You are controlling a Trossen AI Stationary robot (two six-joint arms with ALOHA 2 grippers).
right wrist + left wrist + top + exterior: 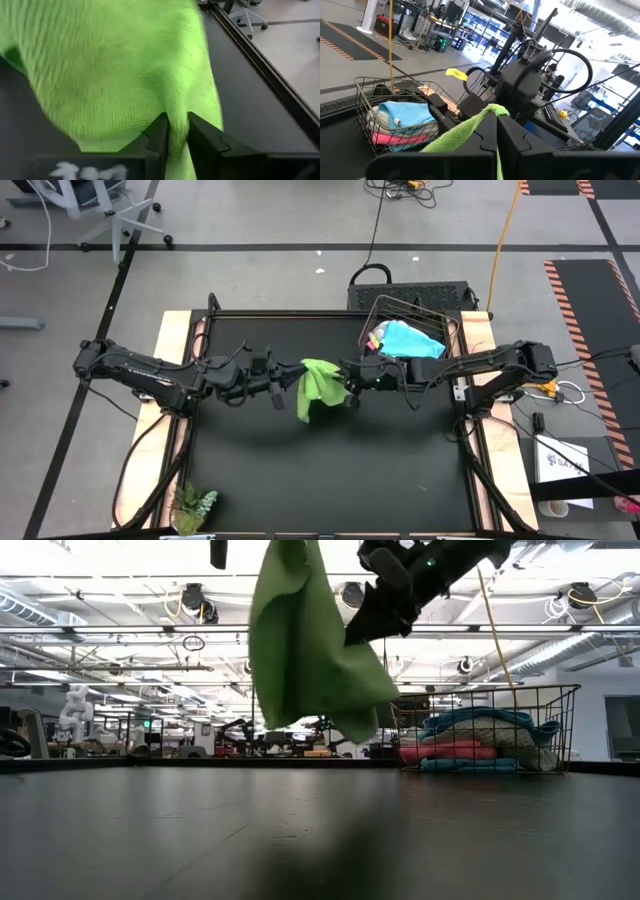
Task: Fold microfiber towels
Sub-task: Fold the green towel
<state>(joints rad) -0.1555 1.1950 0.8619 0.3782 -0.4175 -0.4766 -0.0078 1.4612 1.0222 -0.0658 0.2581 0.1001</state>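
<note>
A lime green microfiber towel [318, 388] hangs in the air over the middle of the black table, between my two grippers. My left gripper [288, 377] reaches in from the left and is shut on the towel's top. My right gripper [349, 378] reaches in from the right, its fingers standing a little apart with green cloth between them [176, 125]. In the low view the towel [300, 640] hangs clear of the table top. More microfiber towels, blue [412, 340] and pink [450, 752], lie piled in a wire basket. My left gripper pinches the towel's upper edge [491, 111] between its two fingers, which come level from the table's left. The cloth hangs below them, slack and clear of the table. My right gripper has a bunched fold of the towel [178, 112] between its two fingers, coming from the table's right and slanting down. That side of the cloth hangs loose below the fingers [372, 620].
The wire basket [440, 315] stands at the table's far right. A small green plant [193, 505] sits at the near left corner. Bare black table top [330, 470] lies under and in front of the hanging towel.
</note>
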